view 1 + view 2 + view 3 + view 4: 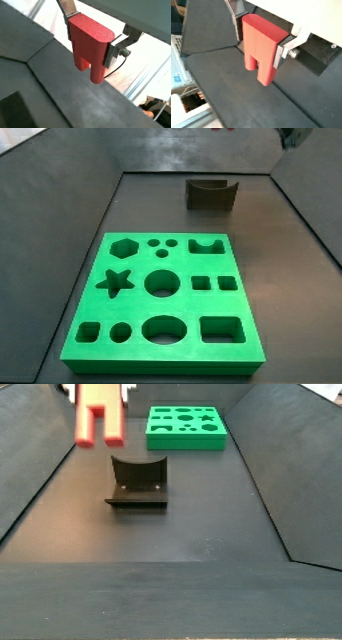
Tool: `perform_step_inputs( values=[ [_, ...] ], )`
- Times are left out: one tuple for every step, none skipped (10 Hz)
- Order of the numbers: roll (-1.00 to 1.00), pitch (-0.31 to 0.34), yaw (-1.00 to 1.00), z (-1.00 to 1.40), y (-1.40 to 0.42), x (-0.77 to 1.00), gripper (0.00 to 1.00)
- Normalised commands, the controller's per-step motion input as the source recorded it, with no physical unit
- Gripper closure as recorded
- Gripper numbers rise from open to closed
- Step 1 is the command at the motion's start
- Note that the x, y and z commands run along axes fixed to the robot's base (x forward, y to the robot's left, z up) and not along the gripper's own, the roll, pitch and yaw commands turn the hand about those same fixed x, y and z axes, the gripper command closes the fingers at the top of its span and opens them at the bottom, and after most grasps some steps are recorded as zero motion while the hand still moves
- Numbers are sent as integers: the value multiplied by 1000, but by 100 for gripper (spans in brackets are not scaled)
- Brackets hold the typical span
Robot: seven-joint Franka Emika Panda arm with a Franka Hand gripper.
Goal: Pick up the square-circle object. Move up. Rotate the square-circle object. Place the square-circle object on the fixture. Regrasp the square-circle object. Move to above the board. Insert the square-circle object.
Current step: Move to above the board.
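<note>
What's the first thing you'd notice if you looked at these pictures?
Probably the bright red square-circle object, pinched in the gripper high above the dark floor, its two prongs pointing down; both wrist views show the silver jaws pressed against its sides. Next, the big green board full of shaped holes lies flat on the floor. The small dark fixture stands between them, with nothing on it.

A dark grey floor [174, 544] with sloping dark walls carries two things. The green board [166, 300] lies flat on it. The dark fixture [138, 484] stands apart from the board, seemingly upright. The gripper [100, 389] hangs above, off the floor.
</note>
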Motion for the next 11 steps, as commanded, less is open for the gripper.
perform_step_inputs(
  values=[
    [15, 144, 14, 715, 81, 100, 100],
    [11, 156, 31, 587, 54, 84, 100],
    [-8, 166, 64, 330, 20, 58, 100],
    [-1000, 1, -85, 268, -1000, -595, 100],
    [-1000, -8, -77, 253, -1000, -602, 100],
    [-1000, -20, -78, 261, -1000, -619, 100],
    [-1000, -27, -82, 254, -1000, -639, 100],
    [-1000, -24, -85, 254, -1000, -640, 100],
    [-1000, -15, -88, 254, -1000, -648, 100],
    [-1000, -12, -88, 256, -1000, -650, 100],
    [-1000, -14, -89, 259, -1000, -673, 100]
  ],
)
